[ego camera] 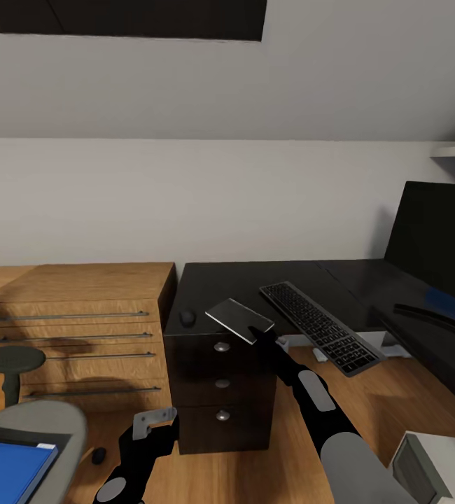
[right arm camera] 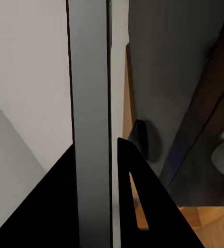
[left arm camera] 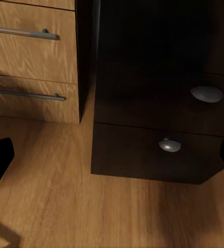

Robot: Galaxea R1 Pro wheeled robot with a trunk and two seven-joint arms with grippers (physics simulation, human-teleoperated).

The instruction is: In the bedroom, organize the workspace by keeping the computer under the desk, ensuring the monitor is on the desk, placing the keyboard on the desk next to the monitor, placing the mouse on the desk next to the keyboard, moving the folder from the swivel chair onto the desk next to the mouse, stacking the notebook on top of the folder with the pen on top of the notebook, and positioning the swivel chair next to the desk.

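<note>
My right gripper (ego camera: 261, 334) is shut on the notebook (ego camera: 238, 319), a thin grey slab held tilted above the front edge of the black desk (ego camera: 255, 280). Seen edge-on in the right wrist view, the notebook (right arm camera: 91, 113) sits between both dark fingers (right arm camera: 137, 201). The mouse (ego camera: 187, 317) lies on the desk just left of it. The keyboard (ego camera: 320, 326) rests slanted to the right, one end past the desk edge. The monitor (ego camera: 439, 241) stands at far right. The blue folder (ego camera: 7, 470) lies on the swivel chair (ego camera: 49, 420). My left gripper (ego camera: 159, 420) hangs open, low before the drawer unit (ego camera: 220, 392). No pen is discernible.
A light-wood cabinet (ego camera: 80, 329) with long bar handles stands left of the desk. A white box (ego camera: 430, 462) sits on the floor at lower right. A small dark object (ego camera: 99, 455) lies on the wood floor by the chair. The chair's armrest (ego camera: 10, 359) rises at left.
</note>
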